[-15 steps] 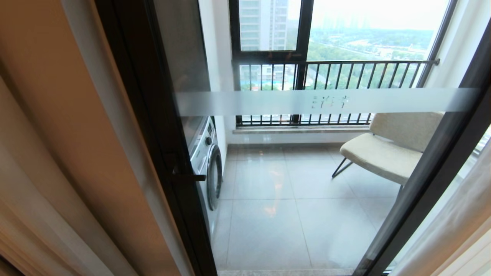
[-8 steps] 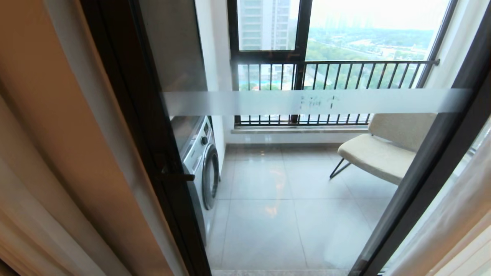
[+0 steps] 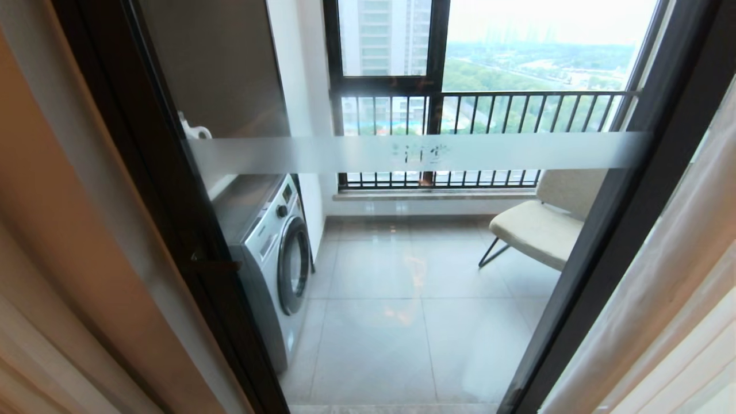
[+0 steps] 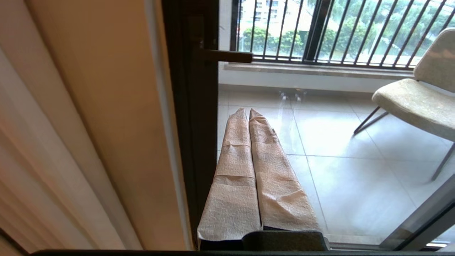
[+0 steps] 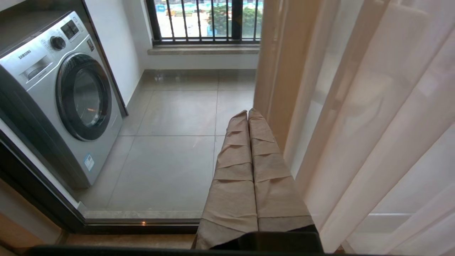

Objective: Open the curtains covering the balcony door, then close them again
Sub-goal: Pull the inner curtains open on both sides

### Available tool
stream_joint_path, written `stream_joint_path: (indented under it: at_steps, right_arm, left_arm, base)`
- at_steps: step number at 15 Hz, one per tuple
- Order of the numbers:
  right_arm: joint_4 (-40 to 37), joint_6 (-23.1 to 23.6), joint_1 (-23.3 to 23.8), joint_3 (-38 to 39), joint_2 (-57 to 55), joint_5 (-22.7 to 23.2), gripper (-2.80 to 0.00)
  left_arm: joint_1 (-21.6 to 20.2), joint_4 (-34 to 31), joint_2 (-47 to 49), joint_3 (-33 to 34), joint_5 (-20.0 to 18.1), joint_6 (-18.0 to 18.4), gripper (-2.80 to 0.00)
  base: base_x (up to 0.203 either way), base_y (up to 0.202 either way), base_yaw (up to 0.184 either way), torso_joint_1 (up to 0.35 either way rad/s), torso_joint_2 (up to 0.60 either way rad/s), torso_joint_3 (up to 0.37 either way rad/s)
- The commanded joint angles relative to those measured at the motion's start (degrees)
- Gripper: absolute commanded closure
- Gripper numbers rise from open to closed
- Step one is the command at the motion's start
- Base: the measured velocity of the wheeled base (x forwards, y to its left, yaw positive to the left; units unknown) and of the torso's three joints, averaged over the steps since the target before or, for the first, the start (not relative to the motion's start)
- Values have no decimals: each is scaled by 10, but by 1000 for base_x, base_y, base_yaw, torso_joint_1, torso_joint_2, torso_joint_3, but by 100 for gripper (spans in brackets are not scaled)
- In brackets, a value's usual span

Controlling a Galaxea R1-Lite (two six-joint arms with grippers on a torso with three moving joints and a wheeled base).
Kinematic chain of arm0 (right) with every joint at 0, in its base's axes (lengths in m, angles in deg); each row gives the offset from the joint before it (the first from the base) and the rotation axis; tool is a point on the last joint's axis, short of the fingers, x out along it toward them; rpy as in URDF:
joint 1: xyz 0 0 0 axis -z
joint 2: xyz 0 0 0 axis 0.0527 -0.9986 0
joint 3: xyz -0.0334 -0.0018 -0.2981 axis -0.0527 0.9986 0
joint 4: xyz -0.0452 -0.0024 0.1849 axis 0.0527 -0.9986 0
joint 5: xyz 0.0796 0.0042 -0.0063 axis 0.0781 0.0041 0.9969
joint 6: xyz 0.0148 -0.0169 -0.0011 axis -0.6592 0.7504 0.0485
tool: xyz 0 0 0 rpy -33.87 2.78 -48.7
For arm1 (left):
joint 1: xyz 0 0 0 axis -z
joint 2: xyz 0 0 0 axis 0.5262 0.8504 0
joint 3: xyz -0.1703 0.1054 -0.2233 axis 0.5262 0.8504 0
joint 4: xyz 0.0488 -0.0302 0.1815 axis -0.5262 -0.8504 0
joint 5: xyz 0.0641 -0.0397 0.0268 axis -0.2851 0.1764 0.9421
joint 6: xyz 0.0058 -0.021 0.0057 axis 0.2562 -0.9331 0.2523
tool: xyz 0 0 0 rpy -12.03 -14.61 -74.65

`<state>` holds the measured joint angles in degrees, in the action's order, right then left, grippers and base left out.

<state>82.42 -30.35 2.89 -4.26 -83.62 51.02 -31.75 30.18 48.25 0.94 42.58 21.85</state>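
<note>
The curtains hang drawn aside on both sides of the balcony door: beige-tan folds at the left (image 3: 63,241) (image 4: 89,124) and a sheer pale layer at the right (image 3: 673,305) (image 5: 373,117). The balcony door (image 3: 172,190) shows clear glass in a dark frame, a frosted band (image 3: 414,153) and a small dark handle (image 3: 215,265) (image 4: 227,56). My left gripper (image 4: 248,111) is shut and empty, its tape-wrapped fingers beside the door frame. My right gripper (image 5: 247,112) is shut and empty, close beside the sheer curtain. Neither arm shows in the head view.
Behind the glass stand a silver washing machine (image 3: 270,259) (image 5: 60,96) at the left and a beige chair (image 3: 540,224) (image 4: 416,99) at the right, on a grey tiled floor. A barred railing (image 3: 489,115) and window close the balcony's far side.
The whole head view has shifted: the door frame, frosted band and chair slid left and more of the washing machine shows, so the camera has moved. The curtains hang as before.
</note>
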Motion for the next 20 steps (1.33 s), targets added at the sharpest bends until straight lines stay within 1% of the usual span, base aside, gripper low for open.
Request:
stream_joint_path:
  at_steps: [1,10,20]
  right_arm:
    - [0,0,0,0,0,0,0]
    - [0,0,0,0,0,0,0]
    - [0,0,0,0,0,0,0]
  left_arm:
    - [0,0,-1,0,0,-1,0]
    - [0,0,-1,0,1,-1,0]
    - [0,0,-1,0,1,-1,0]
  base:
    - [0,-191,-2,2,2,-1]
    - [0,-180,1,3,3,2]
    - [0,-6,0,1,1,0]
